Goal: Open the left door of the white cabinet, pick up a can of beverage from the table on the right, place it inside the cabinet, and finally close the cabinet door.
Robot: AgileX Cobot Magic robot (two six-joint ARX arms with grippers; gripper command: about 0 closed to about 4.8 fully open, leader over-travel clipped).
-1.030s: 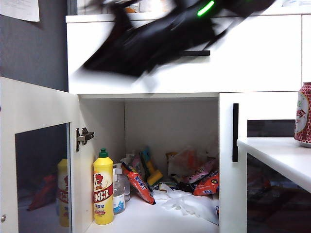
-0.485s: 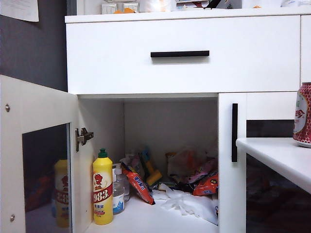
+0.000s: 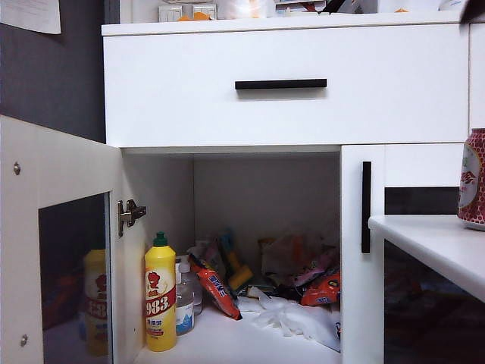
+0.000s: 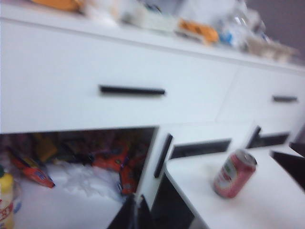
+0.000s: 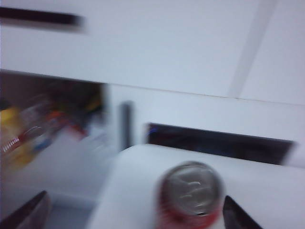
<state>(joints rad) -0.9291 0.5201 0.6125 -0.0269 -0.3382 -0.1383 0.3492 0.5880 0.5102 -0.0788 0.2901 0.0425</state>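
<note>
Exterior view: the white cabinet [image 3: 288, 106] stands with the left door [image 3: 57, 243] swung fully open toward the camera. Its dark glass panel shows a yellow bottle reflected in it. A silver hinge [image 3: 130, 215] sits on the door's inner edge. The open compartment holds a yellow bottle [image 3: 160, 294] near its front left corner, a clear bottle just beside it, and a pile of red and orange snack packets [image 3: 318, 284] with white plastic toward the back and right. The narrower right door [image 3: 362, 250] is shut. The can of beverage [image 3: 473, 180] stands upright on the table [image 3: 424, 243], cut by the right frame edge. Neither gripper can be made out here; only a dark sliver shows at the top right corner.

Left wrist view: the left gripper [image 4: 135, 213] appears as two dark fingertips pressed together, poised in the air in front of the open compartment. The can stands on the table well off to one side, near the table's left edge.

Right wrist view: the picture is blurred. The right gripper [image 5: 138, 212] hangs over the table with its fingers spread wide. The can's silver top [image 5: 192, 188] lies between them; neither finger touches it.
</note>
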